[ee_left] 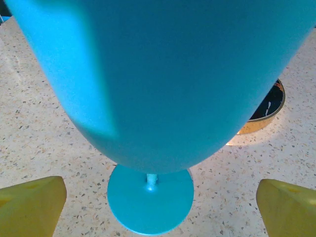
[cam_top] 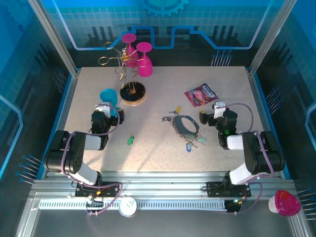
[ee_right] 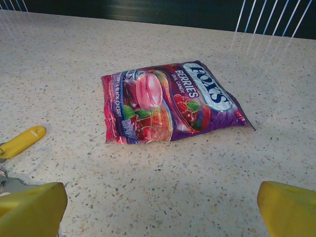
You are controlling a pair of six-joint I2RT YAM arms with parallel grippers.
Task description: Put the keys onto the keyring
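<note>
The keyring (cam_top: 176,126) is lying at 8 o'clock from my right gripper (cam_top: 216,107), nearer than the left gripper (cam_top: 104,107); I'm seeing both gaping wide, grasping nothing.

Robotics laboratory test cell: speckled beige bench (cam_top: 158,158), silver aluminium frame posts (cam_top: 52,34), blue gear-printed wall panels (cam_top: 207,15), and black-and-white robot arms (cam_top: 74,155) bolted to a slotted metal rail (cam_top: 173,203).
</note>
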